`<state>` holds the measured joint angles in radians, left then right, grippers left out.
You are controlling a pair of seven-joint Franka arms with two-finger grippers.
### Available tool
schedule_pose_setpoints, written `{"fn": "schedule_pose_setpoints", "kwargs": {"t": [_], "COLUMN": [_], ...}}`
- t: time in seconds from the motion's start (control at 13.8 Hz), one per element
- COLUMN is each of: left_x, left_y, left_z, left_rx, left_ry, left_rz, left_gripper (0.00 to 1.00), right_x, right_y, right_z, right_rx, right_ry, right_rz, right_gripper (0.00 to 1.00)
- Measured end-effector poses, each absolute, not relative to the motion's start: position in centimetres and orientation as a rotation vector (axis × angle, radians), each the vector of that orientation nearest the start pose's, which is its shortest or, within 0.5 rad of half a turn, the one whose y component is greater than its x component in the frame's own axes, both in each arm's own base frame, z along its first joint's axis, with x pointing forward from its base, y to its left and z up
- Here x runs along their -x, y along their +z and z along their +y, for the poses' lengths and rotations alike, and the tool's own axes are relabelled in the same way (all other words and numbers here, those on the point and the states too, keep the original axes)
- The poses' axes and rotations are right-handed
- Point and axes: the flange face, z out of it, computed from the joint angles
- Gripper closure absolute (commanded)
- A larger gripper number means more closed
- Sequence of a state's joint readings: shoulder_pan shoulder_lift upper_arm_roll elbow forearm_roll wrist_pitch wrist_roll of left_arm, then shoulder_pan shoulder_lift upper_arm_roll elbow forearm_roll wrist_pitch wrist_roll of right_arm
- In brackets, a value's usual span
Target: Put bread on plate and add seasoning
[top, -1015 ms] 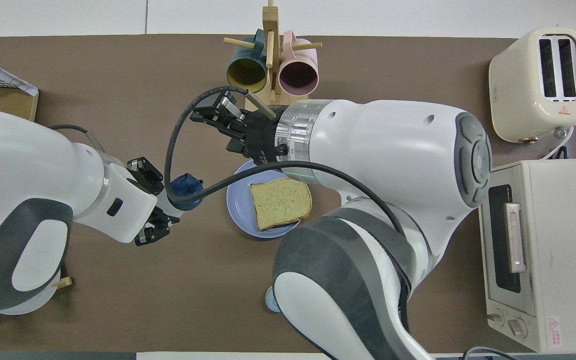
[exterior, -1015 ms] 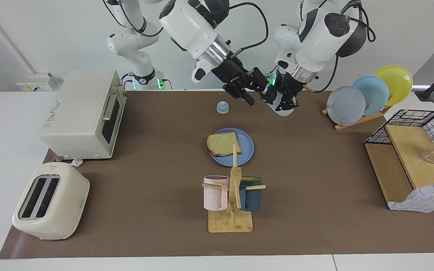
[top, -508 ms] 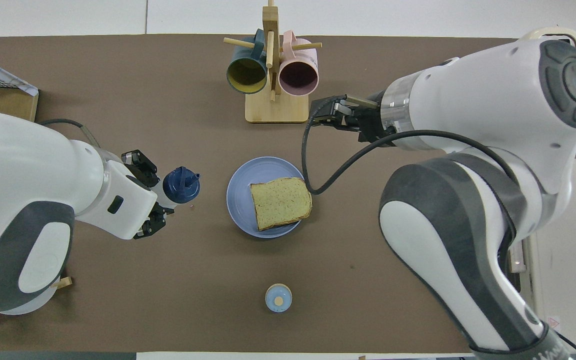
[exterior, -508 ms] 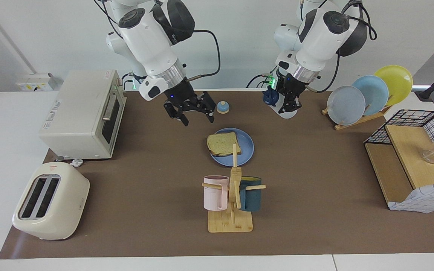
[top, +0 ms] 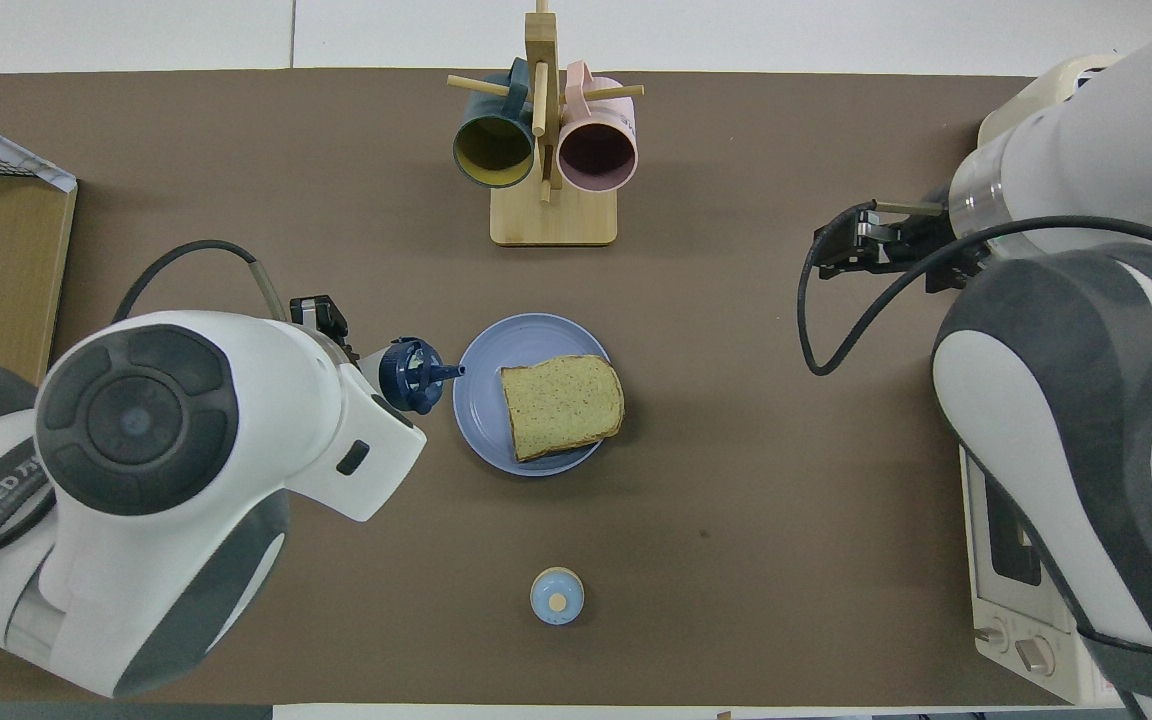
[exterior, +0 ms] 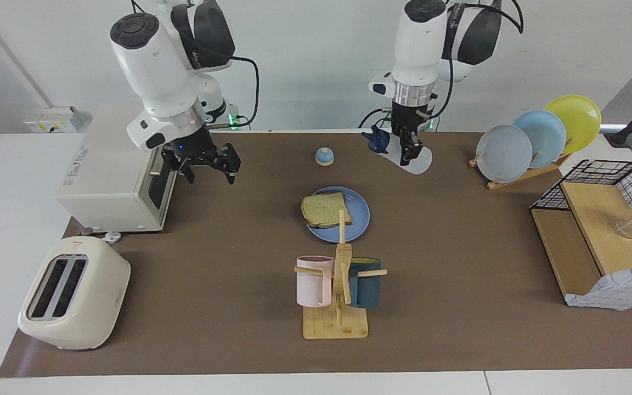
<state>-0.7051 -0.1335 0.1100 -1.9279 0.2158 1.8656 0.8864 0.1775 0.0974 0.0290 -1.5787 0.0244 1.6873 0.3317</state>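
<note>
your bread already lies flat on the blue plate in the middle of the desk, so the first half of the job looks done and you are into the seasoning step. your left gripper is clamped tight on the seasoning bottle, which it holds tipped, dark blue cap pointing toward the right arm's end of the desk, up in the air over the desk just left of the plate. from the overhead view the cap sits just beside the plate's rim and not yet over the bread, though a raised gripper can mislead from there

your right gripper hangs with its fingers spread wide and nothing in them, over the desk in front of the toaster oven; that arm is still moving, well apart from the plate

for the next move, you would want to carry the bottle across until the cap is above the middle of the slice, then tip it further cap-down. keep it raised enough not to brush the bread, and mind the small bell that stands near your path and the mug rack just beside the plate
</note>
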Motion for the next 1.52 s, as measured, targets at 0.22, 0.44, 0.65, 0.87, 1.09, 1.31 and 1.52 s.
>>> {"fn": "schedule_pose_setpoints", "kwargs": {"t": [0.22,0.44,0.65,0.87,1.09,1.31,1.52], "left_x": [-43.4,-41.7,-40.4,-38.7,-37.4,-36.8,-35.9], "left_y": [55.4,55.7,55.7,53.3,50.8,49.0,45.3], "left_z": [-29.9,-32.1,-34.5,-38.0,-40.6,-42.9,-45.1], "left_rx": [1.976,1.809,1.659,1.535,1.416,1.308,1.183], "left_ry": [-0.027,0.028,0.091,0.142,0.195,0.245,0.314], "left_rz": [1.994,1.935,1.861,1.788,1.710,1.642,1.541], "left_gripper": [1.00,1.00,1.00,1.00,1.00,1.00,1.00], "right_x": [-56.5,-54.8,-53.7,-53.7,-54.2,-54.5,-54.5], "right_y": [59.5,61.2,61.4,61.0,60.0,59.6,59.6], "right_z": [9.8,7.3,5.4,2.5,0.0,0.2,0.4], "right_rx": [3.191,3.196,3.199,3.196,3.189,3.189,3.189], "right_ry": [0.032,0.081,0.142,0.176,0.208,0.220,0.220], "right_rz": [0.135,0.170,0.161,0.136,0.130,0.123,0.116], "right_gripper": [0.00,0.00,0.00,0.00,0.00,0.00,0.00]}}
